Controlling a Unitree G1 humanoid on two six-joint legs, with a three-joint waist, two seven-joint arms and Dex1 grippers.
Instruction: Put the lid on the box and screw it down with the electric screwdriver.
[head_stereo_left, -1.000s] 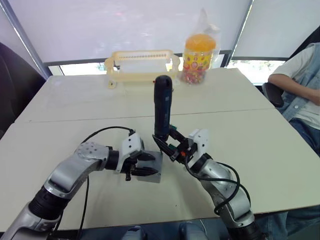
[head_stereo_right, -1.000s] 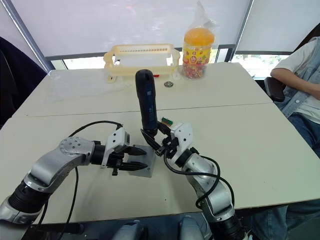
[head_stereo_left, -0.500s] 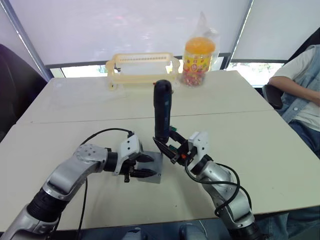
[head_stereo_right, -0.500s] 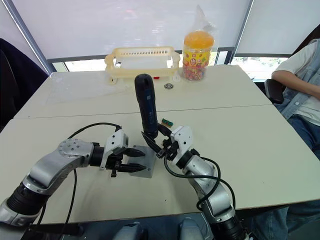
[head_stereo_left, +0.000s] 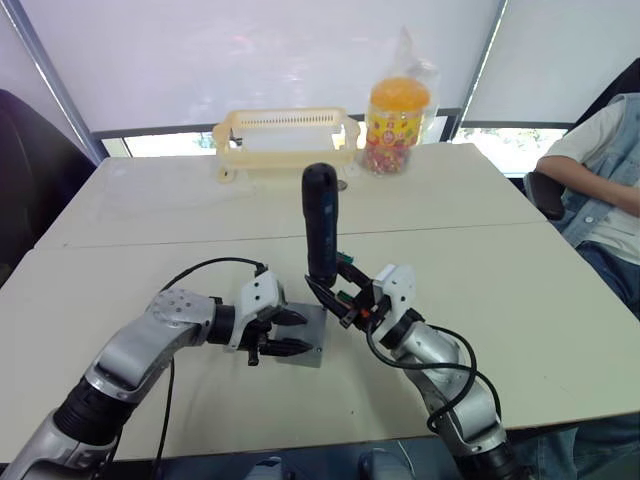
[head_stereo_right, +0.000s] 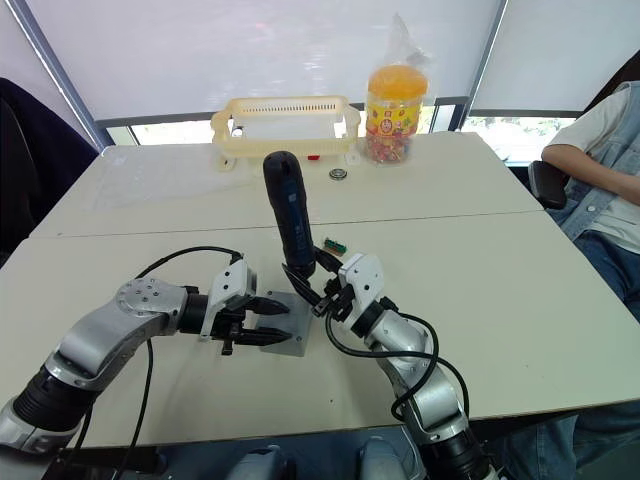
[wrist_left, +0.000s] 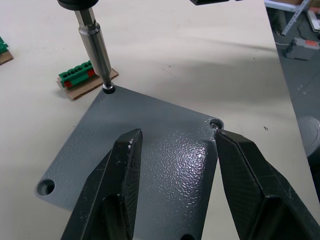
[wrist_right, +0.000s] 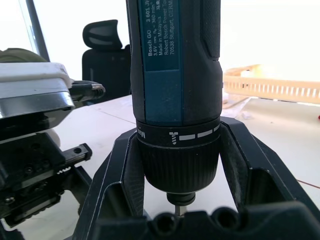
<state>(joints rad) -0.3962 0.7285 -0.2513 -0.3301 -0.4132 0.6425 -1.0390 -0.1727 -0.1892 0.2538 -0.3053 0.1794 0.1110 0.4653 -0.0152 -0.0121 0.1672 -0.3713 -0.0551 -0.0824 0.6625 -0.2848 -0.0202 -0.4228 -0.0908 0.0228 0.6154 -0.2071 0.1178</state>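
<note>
Right, lid (wrist_left: 150, 150) is already seated on the box (head_stereo_right: 290, 345), which sits on the desk (head_stereo_right: 520, 300) between the two arms. Taking the lid as the landmark from here.

Left gripper (wrist_left: 175, 150): fingers about half open, hovering flat just over the lid's near half, one either side of its middle. Not clamping anything. Can't tell from the wrist view whether the tips actually rest on the plate.

Right gripper (head_stereo_right: 312, 292): fingers closed around the lower collar of the electric screwdriver (head_stereo_right: 287, 215), firm wrap in the right wrist view. Tool stands nearly upright over the lid's far corner, top leaning slightly toward the left arm's side.

Key relation: the bit tip sits in the lid's far corner screw hole, per the left wrist view. Tool's long axis runs up and away from that hole, close to plumb but not quite. Two other corner holes look empty.

Judgement: we're mid-drive on one corner. Next move needs the axis kept square to the lid so the bit doesn't cam out; the tilt is the risk. Left arm is the nearer one for bracing the box.

Green terminal block (wrist_left: 82, 77) lies on the desk just beyond the driven corner, not touching.
</note>
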